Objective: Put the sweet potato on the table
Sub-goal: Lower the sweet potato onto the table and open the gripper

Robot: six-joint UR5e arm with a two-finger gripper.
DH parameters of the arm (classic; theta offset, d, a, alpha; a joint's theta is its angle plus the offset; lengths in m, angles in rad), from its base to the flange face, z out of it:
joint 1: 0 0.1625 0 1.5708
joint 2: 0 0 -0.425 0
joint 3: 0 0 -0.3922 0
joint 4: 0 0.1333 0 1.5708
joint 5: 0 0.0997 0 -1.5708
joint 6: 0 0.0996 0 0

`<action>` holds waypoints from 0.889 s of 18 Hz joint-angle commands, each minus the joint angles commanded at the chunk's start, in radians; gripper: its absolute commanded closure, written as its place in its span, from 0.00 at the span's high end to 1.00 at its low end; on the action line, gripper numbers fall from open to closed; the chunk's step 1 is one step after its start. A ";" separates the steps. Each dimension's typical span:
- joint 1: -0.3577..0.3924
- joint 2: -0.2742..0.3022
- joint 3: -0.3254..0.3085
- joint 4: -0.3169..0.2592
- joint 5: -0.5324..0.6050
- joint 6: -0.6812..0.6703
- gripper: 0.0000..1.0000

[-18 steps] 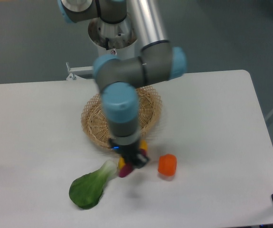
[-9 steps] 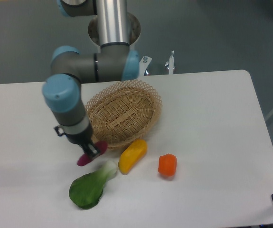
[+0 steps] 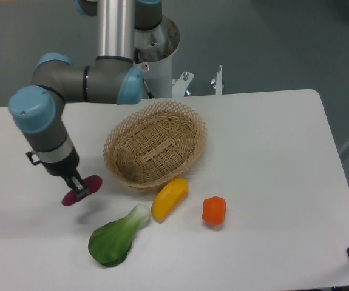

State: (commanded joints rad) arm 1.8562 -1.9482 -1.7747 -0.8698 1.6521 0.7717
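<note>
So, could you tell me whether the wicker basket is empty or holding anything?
Empty: the basket shows only bare weave inside. The sweet potato is outside it, in the gripper to its left.

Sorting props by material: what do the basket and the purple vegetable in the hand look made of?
The basket looks like woven wicker: tan, open lattice rim. The sweet potato, held in the hand, looks like smooth plastic or rubber, uniformly magenta; which one is unclear.

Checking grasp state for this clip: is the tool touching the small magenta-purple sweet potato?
Touching. The fixed camera shows the tool clamped across the small magenta-purple sweet potato, with no gap visible between them.
</note>
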 joint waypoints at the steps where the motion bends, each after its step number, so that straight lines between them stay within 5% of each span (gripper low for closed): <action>1: -0.009 -0.002 -0.006 0.000 0.000 -0.002 0.33; 3: -0.014 -0.006 -0.015 0.002 -0.003 -0.003 0.41; 5: -0.018 -0.012 -0.015 0.014 -0.008 -0.002 0.61; 6: -0.023 -0.018 -0.015 0.023 -0.008 -0.002 0.80; 8: -0.025 -0.025 -0.015 0.043 -0.006 -0.002 0.97; 16: -0.005 -0.011 0.024 0.045 0.003 -0.003 1.00</action>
State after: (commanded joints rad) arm 1.8514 -1.9589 -1.7503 -0.8253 1.6552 0.7685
